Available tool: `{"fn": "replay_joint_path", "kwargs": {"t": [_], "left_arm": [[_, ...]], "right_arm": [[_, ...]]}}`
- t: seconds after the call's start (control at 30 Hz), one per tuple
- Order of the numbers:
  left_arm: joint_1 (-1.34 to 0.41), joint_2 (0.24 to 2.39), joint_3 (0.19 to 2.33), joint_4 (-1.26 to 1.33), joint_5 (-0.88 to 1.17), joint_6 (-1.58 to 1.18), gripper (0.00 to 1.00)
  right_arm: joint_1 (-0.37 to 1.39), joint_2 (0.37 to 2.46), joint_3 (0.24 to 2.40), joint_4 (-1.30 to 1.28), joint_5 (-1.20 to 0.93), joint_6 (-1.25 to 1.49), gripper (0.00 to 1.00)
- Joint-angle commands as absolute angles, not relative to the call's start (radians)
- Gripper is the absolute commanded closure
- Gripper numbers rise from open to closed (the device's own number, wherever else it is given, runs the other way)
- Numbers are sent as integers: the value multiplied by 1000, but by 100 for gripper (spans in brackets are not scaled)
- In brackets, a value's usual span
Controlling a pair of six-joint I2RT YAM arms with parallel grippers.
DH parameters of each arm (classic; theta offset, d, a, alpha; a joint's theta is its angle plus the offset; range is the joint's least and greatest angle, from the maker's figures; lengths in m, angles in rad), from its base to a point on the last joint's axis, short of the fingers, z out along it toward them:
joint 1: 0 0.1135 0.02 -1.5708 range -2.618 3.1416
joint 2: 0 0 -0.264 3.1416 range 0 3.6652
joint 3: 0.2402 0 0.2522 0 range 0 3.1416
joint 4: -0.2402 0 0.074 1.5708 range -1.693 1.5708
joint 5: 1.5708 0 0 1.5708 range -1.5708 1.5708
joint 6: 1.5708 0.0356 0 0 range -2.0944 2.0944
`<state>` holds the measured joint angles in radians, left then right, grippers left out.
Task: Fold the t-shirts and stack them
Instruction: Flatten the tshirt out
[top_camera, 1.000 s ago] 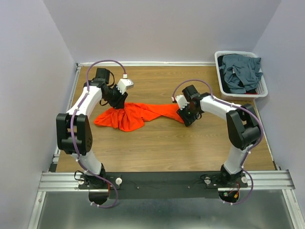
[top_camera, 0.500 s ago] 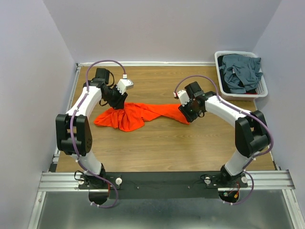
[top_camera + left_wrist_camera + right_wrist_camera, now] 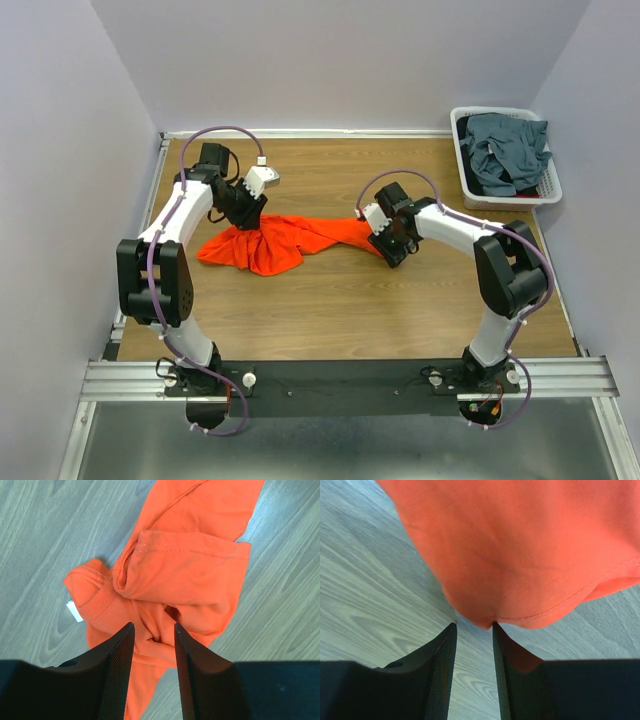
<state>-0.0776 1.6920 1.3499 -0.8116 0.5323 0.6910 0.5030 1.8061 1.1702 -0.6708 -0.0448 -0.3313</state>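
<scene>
The wooden table (image 3: 330,300), walled on three sides, is left bare around the orange-red t-shirt (image 3: 300,238) crumpled mid-table; the left gripper (image 3: 152,630) hovers part open above it, empty, the right gripper (image 3: 472,627) parted at its hem.

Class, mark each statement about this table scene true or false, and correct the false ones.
1. The orange shirt lies on the table. True.
2. It is neatly folded. False: it lies crumpled and stretched out.
3. The basket holds grey shirts. True.
4. The basket stands at the near left. False: far right.
5. The right tool hangs over the basket. False: it is at the orange shirt's right end.
</scene>
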Motion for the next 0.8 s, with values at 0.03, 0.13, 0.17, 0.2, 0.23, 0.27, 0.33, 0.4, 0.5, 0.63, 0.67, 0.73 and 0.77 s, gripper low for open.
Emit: {"fn": "replay_joint_path", "kwargs": {"t": [0.03, 0.13, 0.17, 0.2, 0.23, 0.27, 0.33, 0.4, 0.5, 0.63, 0.67, 0.73, 0.77], "left_arm": [[-71, 1663, 1368, -833, 554, 706, 54], [-71, 1667, 1367, -828, 557, 704, 54], [-71, 1667, 1367, -830, 557, 704, 54], [-71, 1666, 1361, -830, 557, 704, 54], [-71, 1666, 1359, -833, 560, 710, 54], [-71, 1663, 1355, -834, 558, 710, 54], [-71, 1655, 1344, -830, 554, 713, 54], [-71, 1654, 1338, -825, 552, 713, 54], [-71, 1661, 1339, -828, 555, 713, 54], [-71, 1645, 1333, -850, 552, 735, 54], [-72, 1637, 1322, -857, 554, 758, 54], [-78, 1609, 1304, -883, 558, 781, 54], [-84, 1597, 1275, -888, 561, 790, 54]], "right_arm": [[505, 1830, 1147, -620, -6, -333, 58], [505, 1848, 1141, -600, -6, -334, 59], [506, 1853, 1140, -597, -6, -333, 61], [505, 1858, 1143, -594, 21, -328, 61], [505, 1858, 1146, -592, 26, -327, 62], [505, 1855, 1147, -592, 25, -325, 62], [505, 1835, 1154, -594, 29, -324, 62], [505, 1829, 1163, -594, 38, -325, 62], [505, 1841, 1170, -594, 44, -328, 75], [505, 1827, 1170, -598, 57, -324, 99], [505, 1815, 1167, -601, 55, -325, 100], [505, 1772, 1160, -615, 57, -327, 99], [505, 1755, 1158, -621, 57, -324, 99]]}}
